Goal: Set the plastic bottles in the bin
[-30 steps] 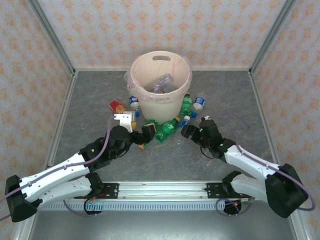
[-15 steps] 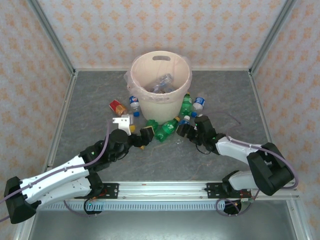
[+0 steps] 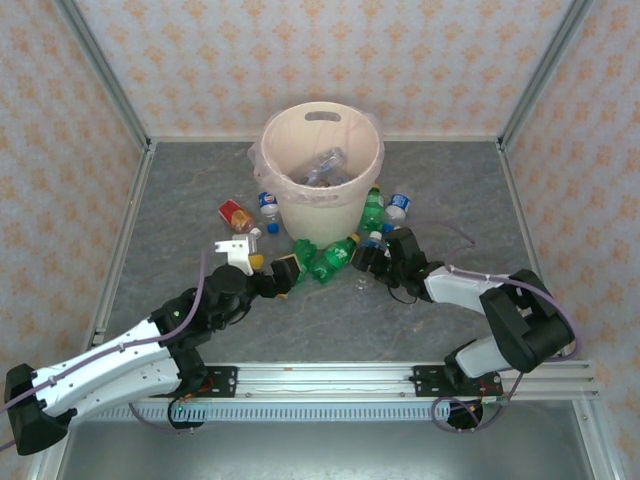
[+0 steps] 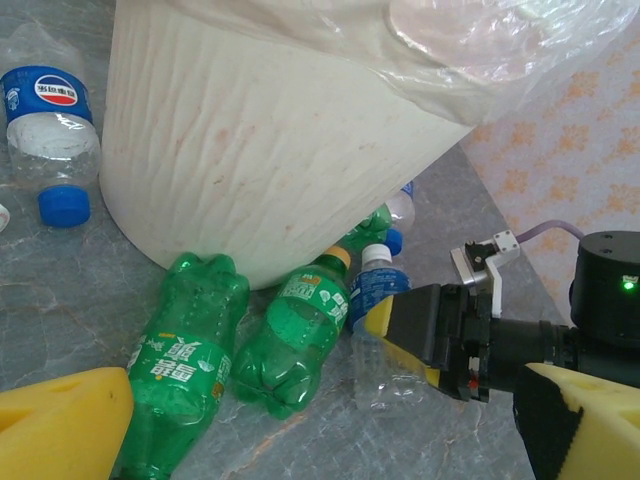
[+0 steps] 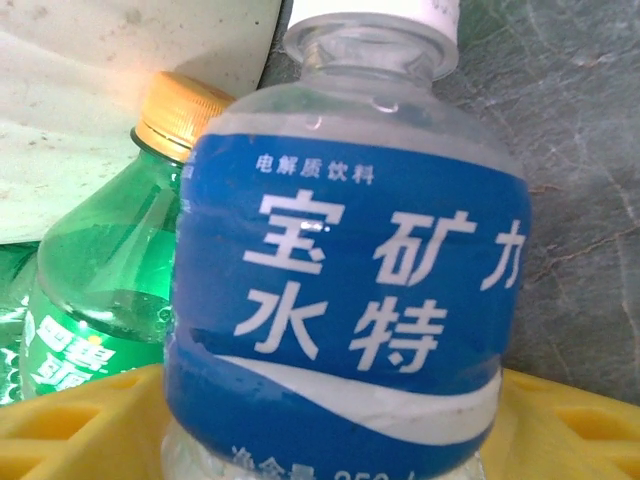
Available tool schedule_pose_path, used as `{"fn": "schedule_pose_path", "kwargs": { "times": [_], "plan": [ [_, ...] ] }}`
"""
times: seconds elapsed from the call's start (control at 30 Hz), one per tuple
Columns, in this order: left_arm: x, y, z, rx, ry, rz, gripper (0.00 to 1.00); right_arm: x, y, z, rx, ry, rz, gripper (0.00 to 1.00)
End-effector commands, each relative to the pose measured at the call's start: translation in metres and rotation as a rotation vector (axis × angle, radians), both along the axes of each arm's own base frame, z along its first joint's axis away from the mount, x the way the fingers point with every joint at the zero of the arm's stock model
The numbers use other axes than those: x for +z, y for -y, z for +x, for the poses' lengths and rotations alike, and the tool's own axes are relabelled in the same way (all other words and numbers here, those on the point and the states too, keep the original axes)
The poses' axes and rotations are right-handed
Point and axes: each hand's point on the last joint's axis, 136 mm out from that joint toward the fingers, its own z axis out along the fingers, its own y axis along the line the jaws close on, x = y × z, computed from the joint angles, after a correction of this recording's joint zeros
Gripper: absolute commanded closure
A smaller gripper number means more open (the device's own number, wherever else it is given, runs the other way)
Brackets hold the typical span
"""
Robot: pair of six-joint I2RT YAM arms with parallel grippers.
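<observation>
The cream bin [image 3: 322, 195] stands at the back centre with some bottles inside, its ribbed wall [image 4: 260, 150] close in the left wrist view. Plastic bottles lie round its foot. My right gripper [image 3: 371, 256] is shut on a clear bottle with a blue label [image 5: 340, 290], a yellow pad [image 5: 570, 420] against each side; the bottle [image 4: 380, 330] lies on the table. Beside it lie two green bottles [image 4: 290, 335] [image 4: 180, 365]. My left gripper [image 3: 268, 266] hangs open just in front of these green bottles, holding nothing.
A blue-labelled cola bottle [image 3: 268, 205] and an orange-red labelled one [image 3: 235, 213] lie left of the bin. Another green bottle [image 3: 372, 210] and a blue-capped one [image 3: 398, 207] lie to its right. Metal posts and patterned walls enclose the grey table [image 3: 180, 200].
My right arm has reached left and forward to the blue-labelled bottle and its jaws have narrowed onto it. The left arm has edged slightly back and to the left, still open.
</observation>
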Motion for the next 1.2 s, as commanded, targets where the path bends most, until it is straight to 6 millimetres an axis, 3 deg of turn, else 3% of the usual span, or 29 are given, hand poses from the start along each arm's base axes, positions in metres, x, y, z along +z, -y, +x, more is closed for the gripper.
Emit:
{"fn": "schedule_pose_path", "kwargs": {
  "times": [0.0,0.17,0.33,0.47,0.6,0.87,1.17],
  "plan": [
    [-0.001,-0.009,-0.002,0.034,-0.004,0.003,0.01,0.013,0.002,0.006,-0.020,0.053,0.018,0.26],
    [0.005,-0.012,-0.003,0.039,0.002,0.005,0.01,0.030,0.016,0.003,-0.061,0.111,-0.005,0.28],
    [0.009,-0.015,-0.003,0.048,0.013,-0.001,0.01,0.065,0.033,-0.001,-0.103,0.225,-0.017,0.31],
    [0.011,-0.016,-0.002,0.054,0.019,-0.004,0.01,0.079,0.037,-0.003,-0.110,0.260,-0.022,0.26],
    [0.012,-0.015,-0.003,0.049,0.019,-0.009,0.01,0.073,0.034,0.000,-0.101,0.232,-0.033,0.21],
    [0.013,-0.019,-0.005,0.054,0.015,-0.004,0.01,0.037,0.023,0.007,-0.098,0.102,-0.040,0.15],
    [0.016,-0.027,-0.008,0.068,0.023,0.002,0.01,0.009,0.002,0.011,-0.035,0.005,-0.006,0.21]
  ]
}}
